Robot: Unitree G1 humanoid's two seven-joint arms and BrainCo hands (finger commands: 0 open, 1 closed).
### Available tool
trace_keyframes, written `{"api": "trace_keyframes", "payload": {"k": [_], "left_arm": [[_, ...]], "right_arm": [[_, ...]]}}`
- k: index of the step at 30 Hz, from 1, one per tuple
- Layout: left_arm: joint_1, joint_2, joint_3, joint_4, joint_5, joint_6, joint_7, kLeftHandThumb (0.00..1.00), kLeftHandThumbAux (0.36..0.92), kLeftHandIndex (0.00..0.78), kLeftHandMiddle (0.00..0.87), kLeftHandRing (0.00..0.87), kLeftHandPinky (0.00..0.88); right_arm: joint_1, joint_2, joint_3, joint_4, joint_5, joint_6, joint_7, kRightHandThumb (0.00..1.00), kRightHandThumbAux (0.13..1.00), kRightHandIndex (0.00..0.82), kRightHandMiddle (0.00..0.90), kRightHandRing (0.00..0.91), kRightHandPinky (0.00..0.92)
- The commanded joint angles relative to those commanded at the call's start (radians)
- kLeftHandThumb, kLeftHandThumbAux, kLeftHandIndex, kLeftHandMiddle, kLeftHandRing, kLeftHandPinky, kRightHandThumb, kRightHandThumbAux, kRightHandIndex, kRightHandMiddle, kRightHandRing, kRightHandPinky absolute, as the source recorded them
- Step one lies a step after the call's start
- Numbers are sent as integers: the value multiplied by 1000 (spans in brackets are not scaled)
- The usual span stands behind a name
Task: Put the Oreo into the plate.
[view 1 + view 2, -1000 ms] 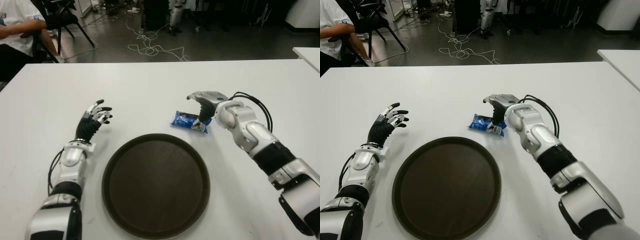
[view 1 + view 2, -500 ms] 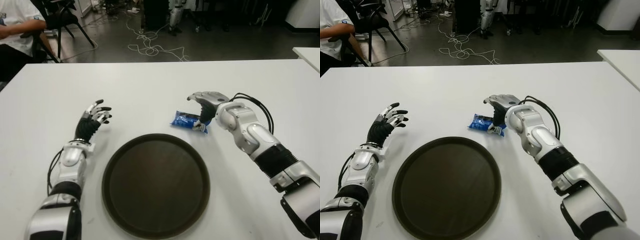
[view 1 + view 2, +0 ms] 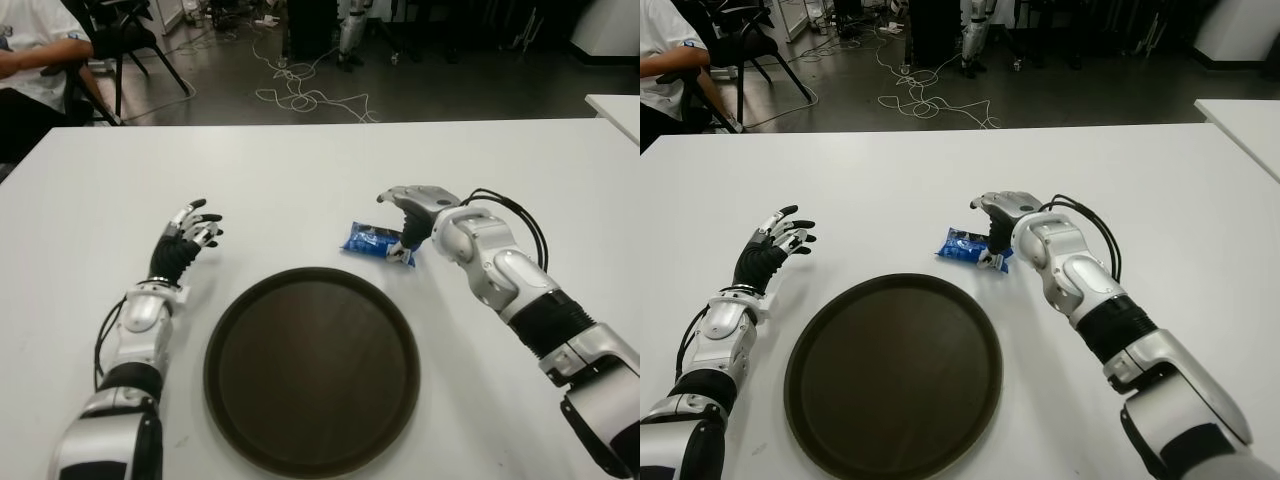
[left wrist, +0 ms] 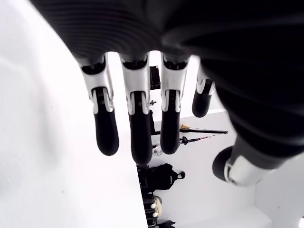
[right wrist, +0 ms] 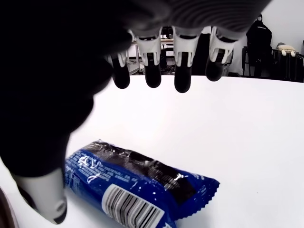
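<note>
A blue Oreo packet [image 3: 374, 242] lies flat on the white table [image 3: 300, 170], just beyond the far right rim of the round dark brown plate [image 3: 312, 368]. My right hand [image 3: 408, 214] hovers over the packet's right end with its fingers spread; in the right wrist view the Oreo packet [image 5: 137, 186] lies below the open fingers [image 5: 153, 64], thumb beside it, nothing grasped. My left hand [image 3: 188, 233] shows to the left of the plate, fingers spread and holding nothing.
A person sits on a chair [image 3: 125, 40] beyond the table's far left corner. Cables [image 3: 300, 95] lie on the floor behind the table. Another white table's corner [image 3: 615, 108] shows at far right.
My right hand has shifted very slightly to the right over the packet's end. The Oreo packet, the plate and my left hand stay where they were.
</note>
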Motion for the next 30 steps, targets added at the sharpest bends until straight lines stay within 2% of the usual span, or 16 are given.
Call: {"api": "trace_keyframes", "payload": {"k": [6, 10, 22, 25, 30], "left_arm": [[1, 1, 2, -1, -2, 2, -3, 296, 598, 147, 311, 344, 385], [0, 0, 3, 2, -4, 1, -6, 296, 596, 149, 308, 344, 388], [2, 0, 3, 2, 1, -15, -4, 300, 573, 139, 302, 338, 379], [4, 1, 1, -1, 4, -15, -2, 290, 574, 141, 301, 336, 378], [5, -1, 0, -8, 3, 0, 1, 295, 596, 145, 305, 343, 383]], "right_arm": [[-18, 18, -2, 97, 12, -47, -52, 0, 747, 110, 126, 113, 71], [-22, 22, -8, 107, 16, -57, -56, 0, 749, 122, 133, 120, 79], [-39, 34, -11, 146, 14, -59, -52, 0, 744, 91, 122, 115, 78], [-42, 36, -12, 158, 14, -63, -57, 0, 750, 90, 121, 114, 78], [-55, 62, -7, 258, 19, -97, -106, 0, 759, 96, 123, 120, 85]]}}
